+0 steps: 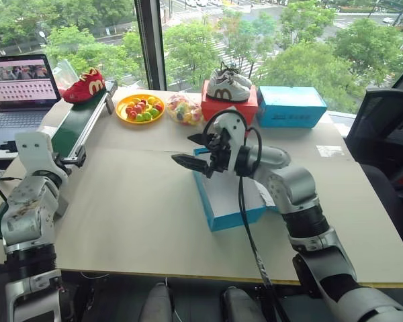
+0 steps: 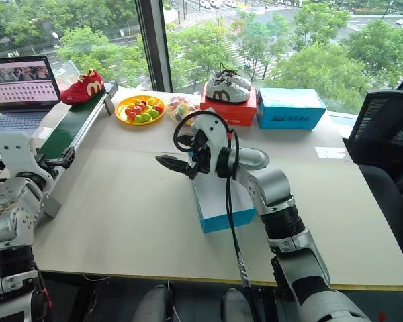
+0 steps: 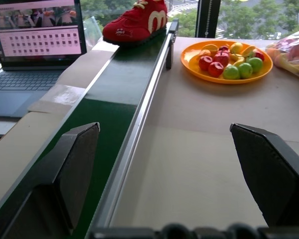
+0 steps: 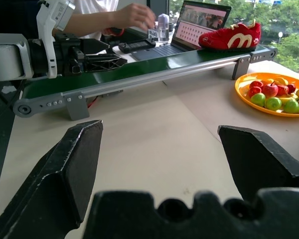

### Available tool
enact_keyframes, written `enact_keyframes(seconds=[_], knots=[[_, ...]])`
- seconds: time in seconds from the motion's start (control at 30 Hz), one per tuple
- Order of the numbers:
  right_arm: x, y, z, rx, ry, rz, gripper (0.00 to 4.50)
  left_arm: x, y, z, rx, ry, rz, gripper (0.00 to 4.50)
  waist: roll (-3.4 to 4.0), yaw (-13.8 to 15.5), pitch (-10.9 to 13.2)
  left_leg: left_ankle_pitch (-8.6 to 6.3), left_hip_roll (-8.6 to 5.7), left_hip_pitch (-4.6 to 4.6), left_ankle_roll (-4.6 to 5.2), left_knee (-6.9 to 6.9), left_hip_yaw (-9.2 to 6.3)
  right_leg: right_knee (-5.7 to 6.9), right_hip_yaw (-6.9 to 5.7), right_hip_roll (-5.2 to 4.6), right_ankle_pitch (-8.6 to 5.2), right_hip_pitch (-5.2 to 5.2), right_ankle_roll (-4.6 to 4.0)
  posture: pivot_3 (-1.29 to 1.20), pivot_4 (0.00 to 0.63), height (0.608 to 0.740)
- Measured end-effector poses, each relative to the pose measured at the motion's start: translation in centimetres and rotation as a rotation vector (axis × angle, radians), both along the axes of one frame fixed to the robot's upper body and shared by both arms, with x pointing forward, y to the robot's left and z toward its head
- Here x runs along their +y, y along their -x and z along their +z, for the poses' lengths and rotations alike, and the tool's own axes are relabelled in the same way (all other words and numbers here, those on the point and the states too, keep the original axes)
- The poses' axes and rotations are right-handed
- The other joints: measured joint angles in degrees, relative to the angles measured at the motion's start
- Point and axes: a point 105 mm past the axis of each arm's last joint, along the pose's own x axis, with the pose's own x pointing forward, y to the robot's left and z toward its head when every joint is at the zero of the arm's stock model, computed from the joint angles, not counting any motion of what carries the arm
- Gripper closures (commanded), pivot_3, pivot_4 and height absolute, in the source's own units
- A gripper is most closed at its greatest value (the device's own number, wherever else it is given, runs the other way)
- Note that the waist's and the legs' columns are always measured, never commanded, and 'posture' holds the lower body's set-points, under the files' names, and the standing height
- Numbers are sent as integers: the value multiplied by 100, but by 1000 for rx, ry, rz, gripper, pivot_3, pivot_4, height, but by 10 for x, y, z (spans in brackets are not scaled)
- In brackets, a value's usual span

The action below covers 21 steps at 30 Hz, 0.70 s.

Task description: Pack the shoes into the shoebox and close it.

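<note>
We have one red shoe up at the far end of the green conveyor belt, lying slantwise across the belt with its long axis crossing the belt's line; its toe points left, over the belt's laptop side, its heel sits at the far end, and the white "m" mark faces the table side; we cannot make out a second red shoe behind it. The blue shoebox lies on the table well to the right of the belt, open with its white inside showing, its long side running away from us; much of it is covered by the right arm.

The left gripper is level beside the near end of the belt, aimed straight along it at the shoe, fingers spread wide with nothing between them; one finger sits over the belt, the other over the table. The right gripper reaches out over the shoebox, forearm angled across the table and the jaws turned towards the belt; it too is released and empty, both fingers wide apart.

Past the belt's far end on the table side sits an orange plate of fruit; beyond the belt we see a laptop, and a person's hand just beside it.
</note>
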Motion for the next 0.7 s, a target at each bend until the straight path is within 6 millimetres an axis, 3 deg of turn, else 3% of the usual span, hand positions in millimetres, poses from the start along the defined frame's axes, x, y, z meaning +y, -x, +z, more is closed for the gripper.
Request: enact_keyframes(seconds=[0.37, 0.57, 0.7], knots=[[-13, 2, -4, 25, 26, -130, 116, -2, -31, -10, 39, -28, -53, 0, -4, -27, 0, 7, -1, -19, -10, 0, 2, 67, 4, 5, -4, -58, -13, 0, 150, 740], [-14, 4, -4, 20, 30, -145, 116, 27, -41, 23, 6, -79, -15, 0, -9, -47, 2, 7, -1, -20, -10, 0, 2, 67, 3, 5, -5, -58, -12, 0, 150, 740], [-13, 5, -4, 21, 28, -141, 116, 39, -40, 31, -17, -63, 18, 0, -9, -32, 2, 7, -1, -20, -11, 0, 2, 68, 2, 4, -6, -58, -11, 0, 150, 740]])
